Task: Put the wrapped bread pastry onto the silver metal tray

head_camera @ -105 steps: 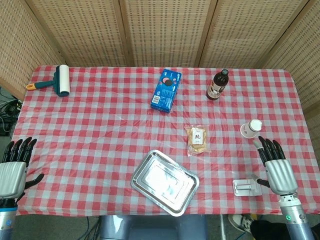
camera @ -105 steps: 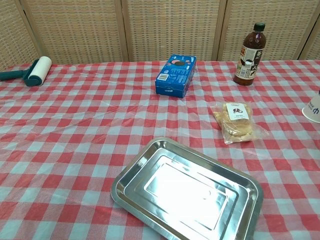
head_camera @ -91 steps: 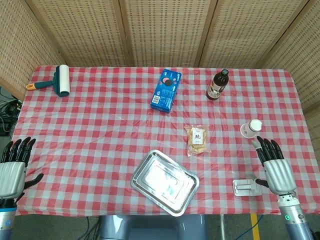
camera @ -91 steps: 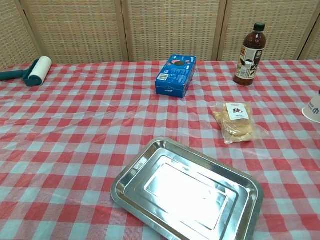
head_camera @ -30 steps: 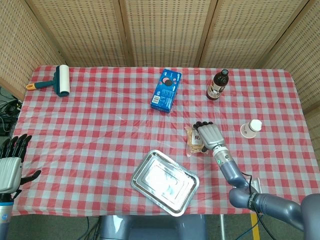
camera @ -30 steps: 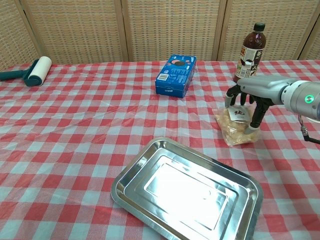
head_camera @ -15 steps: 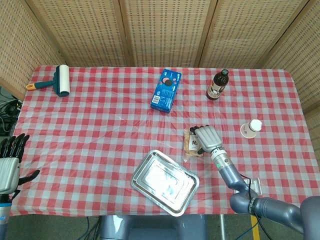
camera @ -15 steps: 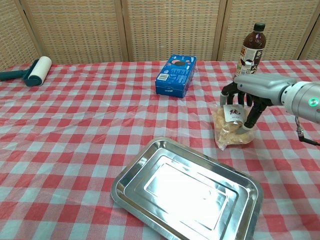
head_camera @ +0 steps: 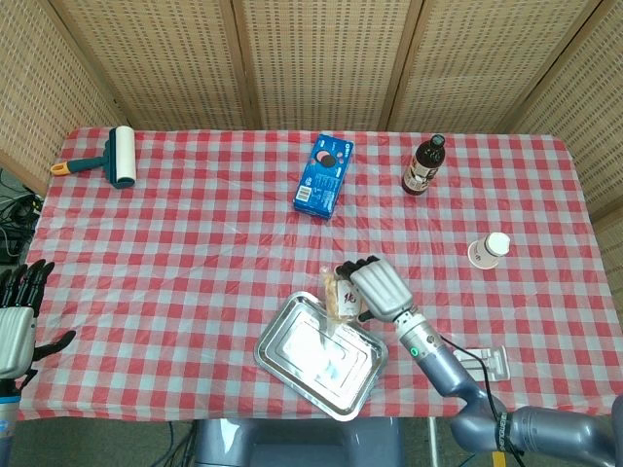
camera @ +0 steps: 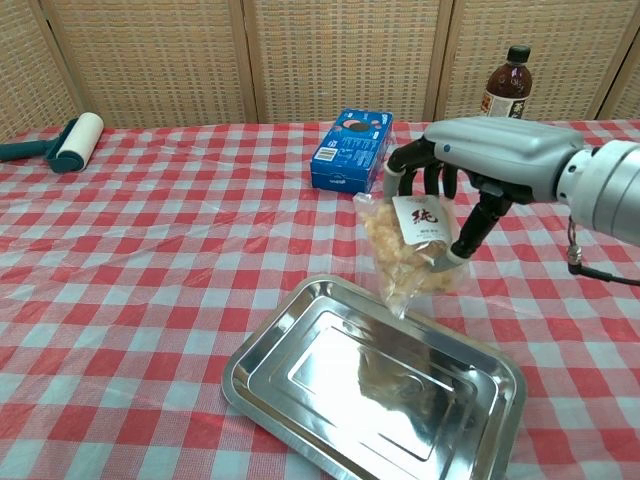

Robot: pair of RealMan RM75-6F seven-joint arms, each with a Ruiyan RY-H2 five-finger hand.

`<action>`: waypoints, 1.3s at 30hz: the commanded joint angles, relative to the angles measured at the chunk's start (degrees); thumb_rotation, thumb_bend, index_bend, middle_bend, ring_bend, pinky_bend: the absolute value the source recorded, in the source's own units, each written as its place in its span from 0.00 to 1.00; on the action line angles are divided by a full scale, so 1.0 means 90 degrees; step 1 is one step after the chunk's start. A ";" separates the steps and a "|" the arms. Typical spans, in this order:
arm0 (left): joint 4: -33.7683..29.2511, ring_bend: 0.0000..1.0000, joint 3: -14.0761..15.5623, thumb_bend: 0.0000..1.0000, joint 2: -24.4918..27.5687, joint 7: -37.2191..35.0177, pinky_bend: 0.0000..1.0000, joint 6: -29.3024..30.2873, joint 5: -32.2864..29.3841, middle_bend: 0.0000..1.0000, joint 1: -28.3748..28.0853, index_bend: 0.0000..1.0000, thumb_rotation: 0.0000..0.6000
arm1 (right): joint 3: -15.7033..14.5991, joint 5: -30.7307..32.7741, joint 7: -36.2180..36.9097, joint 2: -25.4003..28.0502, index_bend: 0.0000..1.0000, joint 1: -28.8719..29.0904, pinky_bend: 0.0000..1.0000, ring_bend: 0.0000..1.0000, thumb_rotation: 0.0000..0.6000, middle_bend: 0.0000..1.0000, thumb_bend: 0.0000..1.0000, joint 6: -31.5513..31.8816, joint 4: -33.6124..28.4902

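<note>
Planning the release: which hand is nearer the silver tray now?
Right. The right hand holds the wrapped pastry just above the silver tray's far edge; the left hand sits open at the table's left edge, far off.

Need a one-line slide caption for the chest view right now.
Right hand holds the wrapped bread pastry just above the silver metal tray.

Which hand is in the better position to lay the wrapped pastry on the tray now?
The right hand: it holds the wrapped pastry above the silver tray. The left hand is open at the table's far left edge.
</note>
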 commanded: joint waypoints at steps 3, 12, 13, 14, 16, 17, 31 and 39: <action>-0.0012 0.00 0.0016 0.04 -0.0004 0.0035 0.00 0.0012 0.0033 0.00 0.0002 0.00 1.00 | -0.0402 -0.0483 -0.0091 -0.0024 0.51 -0.0149 0.47 0.50 1.00 0.52 0.15 0.0122 -0.0515; -0.0004 0.00 0.0027 0.04 -0.0025 0.0077 0.00 -0.0009 0.0036 0.00 -0.0007 0.00 1.00 | -0.0522 -0.0464 -0.0240 -0.0224 0.48 -0.0164 0.47 0.46 1.00 0.46 0.14 -0.0014 -0.0558; 0.0001 0.00 0.0024 0.04 -0.0029 0.0073 0.00 -0.0010 0.0033 0.00 -0.0009 0.00 1.00 | -0.0522 -0.0444 -0.0225 -0.0233 0.47 -0.0161 0.45 0.45 1.00 0.44 0.14 -0.0043 -0.0549; 0.0006 0.00 0.0022 0.04 -0.0033 0.0072 0.00 -0.0015 0.0026 0.00 -0.0010 0.00 1.00 | -0.0521 -0.0425 -0.0215 -0.0231 0.43 -0.0157 0.40 0.41 1.00 0.40 0.14 -0.0072 -0.0544; 0.0014 0.00 0.0020 0.04 -0.0036 0.0069 0.00 -0.0031 0.0012 0.00 -0.0016 0.00 1.00 | -0.0536 -0.0370 -0.0223 -0.0199 0.37 -0.0143 0.28 0.31 1.00 0.30 0.13 -0.0161 -0.0561; 0.0016 0.00 0.0019 0.04 -0.0038 0.0070 0.00 -0.0041 0.0005 0.00 -0.0020 0.00 1.00 | -0.0544 -0.0304 -0.0235 -0.0164 0.34 -0.0134 0.24 0.27 1.00 0.25 0.13 -0.0226 -0.0603; -0.0002 0.00 0.0021 0.04 -0.0048 0.0121 0.00 -0.0047 -0.0012 0.00 -0.0023 0.00 1.00 | -0.0473 0.0502 -0.0833 0.0190 0.14 -0.0015 0.00 0.05 1.00 0.03 0.08 -0.0497 -0.1018; 0.0005 0.00 0.0023 0.04 -0.0043 0.0098 0.00 -0.0059 -0.0017 0.00 -0.0025 0.00 1.00 | -0.0288 0.0686 -0.1142 0.0388 0.13 -0.0162 0.00 0.02 1.00 0.01 0.08 0.0074 -0.0877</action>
